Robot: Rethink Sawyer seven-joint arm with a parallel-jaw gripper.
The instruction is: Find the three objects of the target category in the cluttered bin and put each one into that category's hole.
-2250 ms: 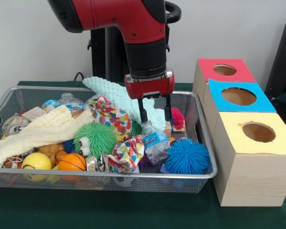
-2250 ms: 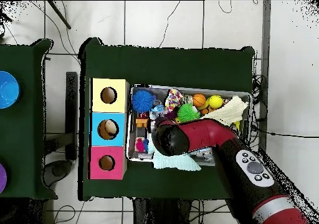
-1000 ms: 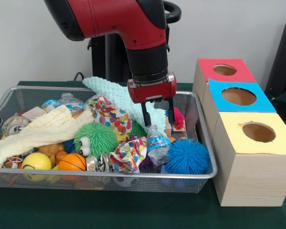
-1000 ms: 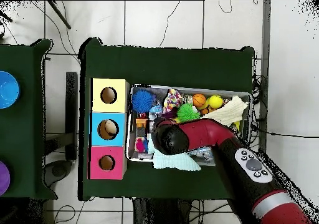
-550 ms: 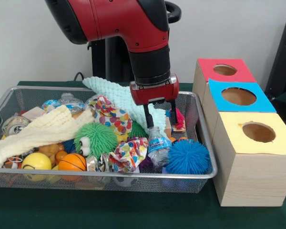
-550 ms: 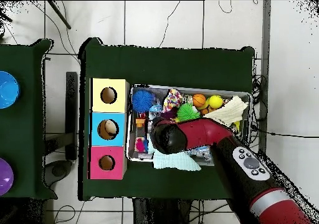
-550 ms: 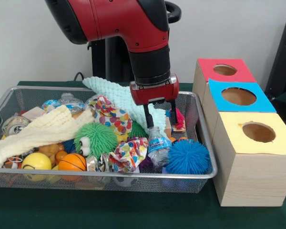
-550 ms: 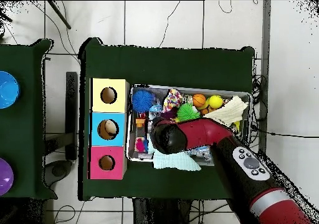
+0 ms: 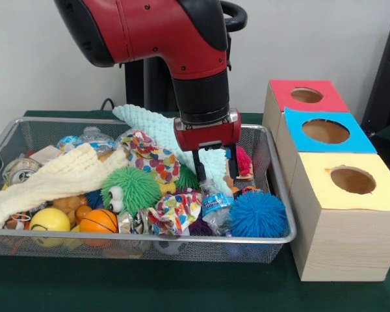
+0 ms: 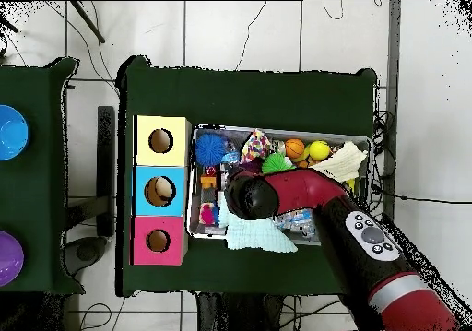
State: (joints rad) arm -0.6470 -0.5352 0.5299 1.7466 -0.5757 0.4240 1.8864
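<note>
The wire mesh bin (image 9: 6,140) holds a heap of toys and cloths; it also shows in the overhead view (image 10: 367,143). A crushed clear plastic bottle with a blue and white label (image 9: 214,205) lies near the bin's front right, next to a blue spiky ball. More clear crinkly plastic (image 9: 94,138) lies at the back left. My gripper (image 9: 218,180) is open, its fingers (image 9: 200,170) reaching down just above the bottle's top end. In the overhead view the arm (image 10: 277,198) hides the gripper. The blue-panelled hole (image 9: 325,131) is in the middle box (image 10: 161,191).
The red-panelled hole (image 9: 307,95) and the yellow-panelled hole (image 9: 352,180) flank the blue one. In the bin lie a blue spiky ball (image 9: 258,213), a green spiky ball (image 9: 133,188), a cream knit cloth (image 9: 58,175), a mint cloth (image 9: 153,129) and a metal can (image 9: 19,170).
My gripper has come down a little toward the crushed bottle. The bottle has shifted slightly lower. The gripper is still open.
</note>
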